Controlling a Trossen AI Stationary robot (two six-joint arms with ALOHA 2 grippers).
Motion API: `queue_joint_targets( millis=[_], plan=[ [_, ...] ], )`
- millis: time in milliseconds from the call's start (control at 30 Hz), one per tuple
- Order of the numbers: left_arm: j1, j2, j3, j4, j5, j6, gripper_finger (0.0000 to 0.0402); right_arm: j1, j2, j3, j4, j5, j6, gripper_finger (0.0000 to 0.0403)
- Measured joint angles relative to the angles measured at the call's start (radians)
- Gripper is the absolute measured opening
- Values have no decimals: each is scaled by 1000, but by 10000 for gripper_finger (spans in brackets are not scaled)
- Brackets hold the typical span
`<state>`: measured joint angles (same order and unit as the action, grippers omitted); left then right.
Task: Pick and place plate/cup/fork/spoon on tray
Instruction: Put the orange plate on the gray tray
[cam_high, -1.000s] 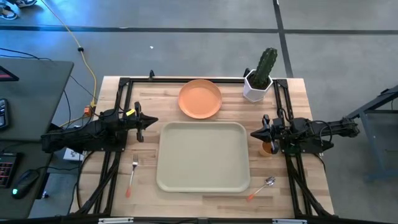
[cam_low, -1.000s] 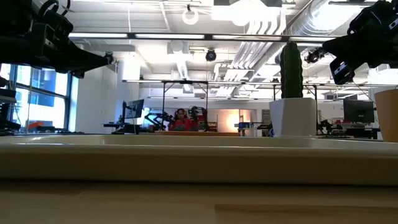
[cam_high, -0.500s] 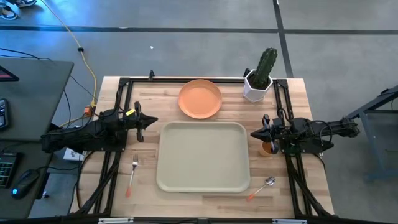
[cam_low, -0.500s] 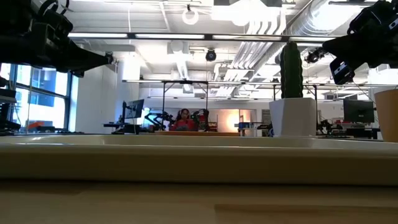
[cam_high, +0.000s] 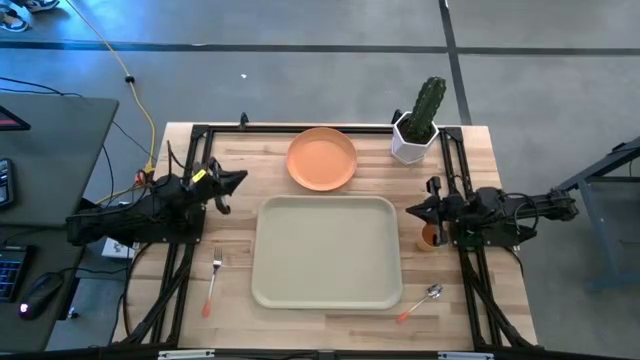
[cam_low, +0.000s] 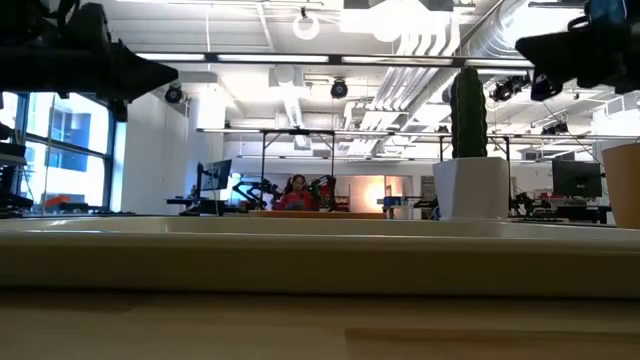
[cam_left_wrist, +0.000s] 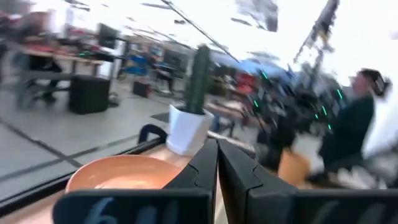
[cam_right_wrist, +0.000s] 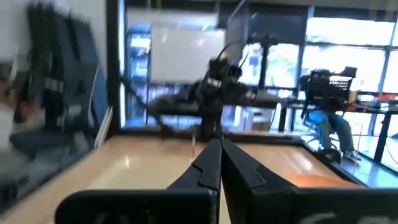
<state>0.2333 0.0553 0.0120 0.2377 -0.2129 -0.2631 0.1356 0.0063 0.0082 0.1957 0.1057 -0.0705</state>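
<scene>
The beige tray (cam_high: 327, 251) lies in the middle of the wooden surface (cam_high: 480, 160), its long axis running left to right, with nothing on it. The orange plate (cam_high: 322, 158) sits flat just beyond the tray's far edge, apart from it. Right of the plate, at the far right corner, stands a white hexagonal pot with a cactus (cam_high: 418, 125).

The fork (cam_high: 213, 282) lies left of the tray near the front, its long axis running near to far, with the tines at the far end and the orange handle toward the near edge. The spoon (cam_high: 420, 301) lies off the tray's near right corner, set on a diagonal: the silver bowl points far and right, the orange handle near and left. The orange cup (cam_high: 429, 237) stands upright just right of the tray, partly covered from above by the right arm.

The left hand (cam_high: 236, 179) hangs above the surface left of the tray's far corner, pointing toward the plate, its fingers pressed together on nothing. The right hand (cam_high: 416, 211) hovers beside the tray's right edge above the cup, fingers together and empty.
</scene>
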Motion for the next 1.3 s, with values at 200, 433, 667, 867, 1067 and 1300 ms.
queue_joint_targets(
  millis=[200, 433, 667, 867, 1067, 1300],
  plan=[
    [0, 0, 0, 15, -123, -69, 3, 0, -1, 0, 216, 239, 261, 0],
    [0, 69, 19, 76, -180, -102, 3, 0, 0, 0, 140, 599, 393, 0],
    [33, 274, 123, 73, -192, -262, 3, 0, 0, 0, 123, 705, 498, 0],
    [181, 457, 239, -49, -85, -330, 3, -6, 1, 0, 116, 1037, 743, 0],
    [396, 599, 335, -66, 144, -330, 22, -7, 35, 14, 94, 898, 930, 0],
    [562, 744, 344, -7, 468, -303, 88, -43, 273, 135, 103, 740, 933, 0]
  ],
)
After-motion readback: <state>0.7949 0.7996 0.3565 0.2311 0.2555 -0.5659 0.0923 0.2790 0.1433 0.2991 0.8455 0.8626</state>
